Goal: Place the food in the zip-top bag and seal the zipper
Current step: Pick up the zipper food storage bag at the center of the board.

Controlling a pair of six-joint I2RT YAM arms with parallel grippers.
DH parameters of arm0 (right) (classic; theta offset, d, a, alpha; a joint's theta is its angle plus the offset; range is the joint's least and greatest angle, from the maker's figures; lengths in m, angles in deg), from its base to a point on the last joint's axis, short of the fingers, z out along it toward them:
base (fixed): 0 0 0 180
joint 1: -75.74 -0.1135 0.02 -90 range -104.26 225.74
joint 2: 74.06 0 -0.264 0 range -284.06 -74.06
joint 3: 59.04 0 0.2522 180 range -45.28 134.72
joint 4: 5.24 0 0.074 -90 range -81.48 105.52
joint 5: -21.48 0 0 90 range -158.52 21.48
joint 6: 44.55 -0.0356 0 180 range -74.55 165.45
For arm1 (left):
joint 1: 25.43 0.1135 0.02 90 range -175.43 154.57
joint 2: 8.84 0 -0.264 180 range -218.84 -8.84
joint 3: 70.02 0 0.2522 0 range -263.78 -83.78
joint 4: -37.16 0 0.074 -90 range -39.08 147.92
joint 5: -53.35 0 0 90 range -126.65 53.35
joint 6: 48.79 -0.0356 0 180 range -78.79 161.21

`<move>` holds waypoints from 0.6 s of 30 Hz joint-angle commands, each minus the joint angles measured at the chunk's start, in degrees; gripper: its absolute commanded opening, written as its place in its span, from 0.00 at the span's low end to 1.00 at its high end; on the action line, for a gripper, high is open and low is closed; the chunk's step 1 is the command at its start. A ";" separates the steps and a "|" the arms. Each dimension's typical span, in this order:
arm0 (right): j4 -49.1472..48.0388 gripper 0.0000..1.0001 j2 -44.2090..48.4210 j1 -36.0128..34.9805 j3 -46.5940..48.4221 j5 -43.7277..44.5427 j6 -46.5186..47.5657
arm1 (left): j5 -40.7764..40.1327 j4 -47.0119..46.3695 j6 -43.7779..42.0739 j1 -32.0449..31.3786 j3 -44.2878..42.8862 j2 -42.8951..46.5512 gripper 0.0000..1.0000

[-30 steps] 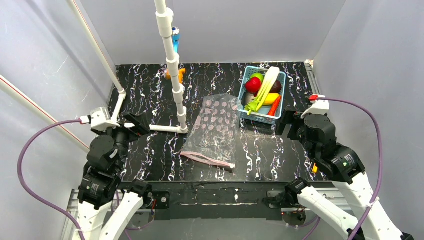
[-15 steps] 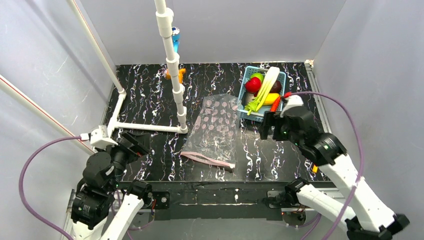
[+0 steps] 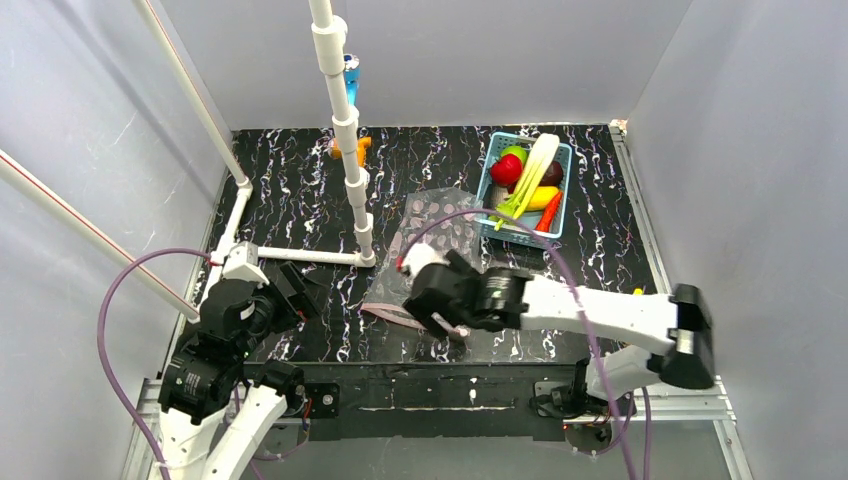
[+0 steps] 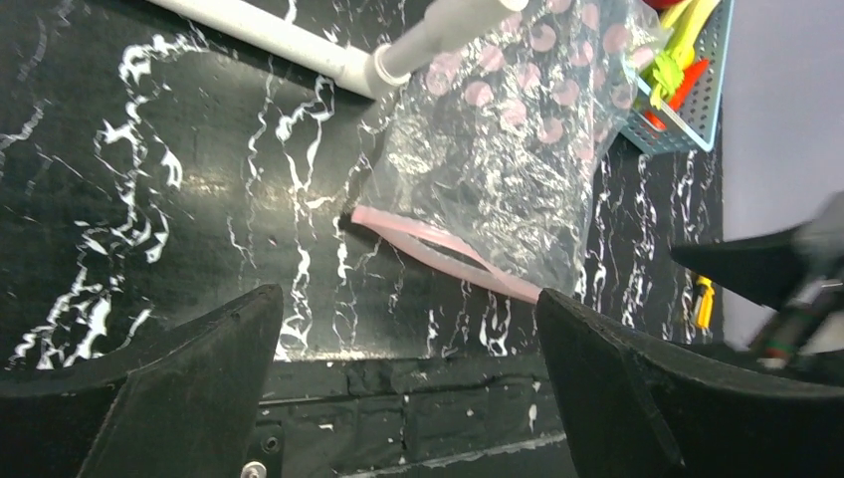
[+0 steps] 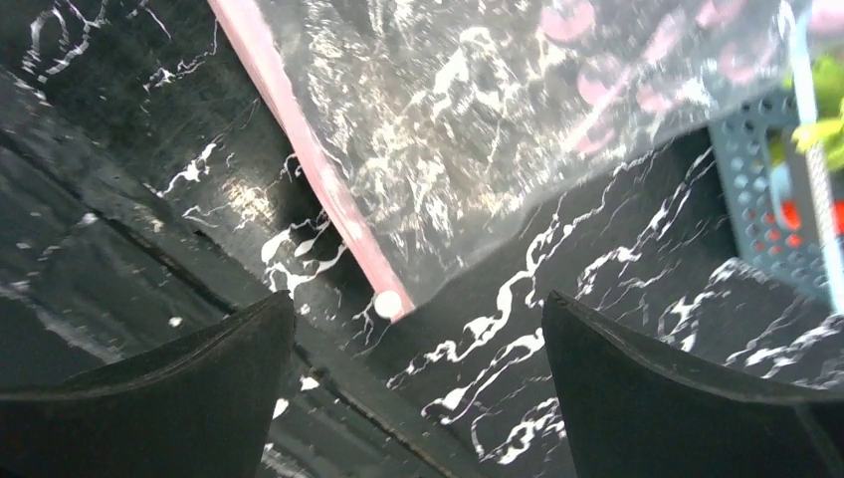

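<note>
The zip-top bag (image 3: 440,225) lies flat on the black marbled table (image 3: 290,180), mid-table. Its mouth faces the near edge, and its far corner is just beside the light-blue slotted basket (image 3: 515,233). The food sits in that basket at the far right, including a long white-green leek (image 3: 530,175) and a red tomato (image 3: 506,168).

The bag is thin, crinkled clear film with pale pink dots. It is probably very light, floppy and slick, so it will likely slide or bunch if pushed. The zipper (image 5: 309,149) is a narrow pink strip that looks stiffer than the film, and its two lips seem slightly parted. One lip near a corner is probably the best place to grip.

The right end effector (image 5: 418,398) hangs over the near-right corner of the zipper, fingers spread wide and holding nothing. The left end effector (image 4: 408,398) is near-left of the bag, equally wide and empty.

The toys look rigid and light. The leek is probably best gripped mid-shaft.
</note>
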State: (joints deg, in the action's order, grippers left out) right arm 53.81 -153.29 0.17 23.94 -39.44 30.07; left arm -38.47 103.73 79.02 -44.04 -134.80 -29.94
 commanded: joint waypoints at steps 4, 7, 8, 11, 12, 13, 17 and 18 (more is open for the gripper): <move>-3.13 0.92 -17.19 -5.54 8.12 11.58 8.03 | 2.86 1.48 3.12 -0.34 1.46 1.86 0.99; -5.55 0.88 -22.21 -5.70 9.82 12.19 8.22 | 1.36 2.18 3.08 -0.34 0.30 1.83 1.00; -6.67 0.88 -23.39 -5.73 9.95 12.80 8.35 | 0.62 2.44 2.97 -0.32 -0.05 1.92 1.00; -9.62 0.84 -27.03 -5.73 10.06 14.62 9.56 | -0.29 3.15 2.51 -0.30 -0.78 2.15 1.00; -10.15 0.83 -28.13 -5.73 10.33 14.64 10.31 | -0.45 3.22 2.34 -0.29 -0.89 2.24 1.00; -10.67 0.82 -29.32 -5.73 10.57 15.39 10.47 | -0.50 3.20 2.27 -0.32 -0.92 2.21 1.00; -11.88 0.68 -33.42 -5.64 11.25 21.29 10.85 | -0.33 2.77 2.20 -0.29 -0.57 1.67 0.99; -11.83 0.64 -34.06 -5.64 11.29 23.26 10.64 | -0.13 2.51 2.30 -0.32 -0.28 1.54 1.00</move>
State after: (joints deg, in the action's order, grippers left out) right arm 44.72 -185.10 -5.42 32.90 -24.62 39.93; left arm -37.96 105.79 81.70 -44.04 -134.17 -28.11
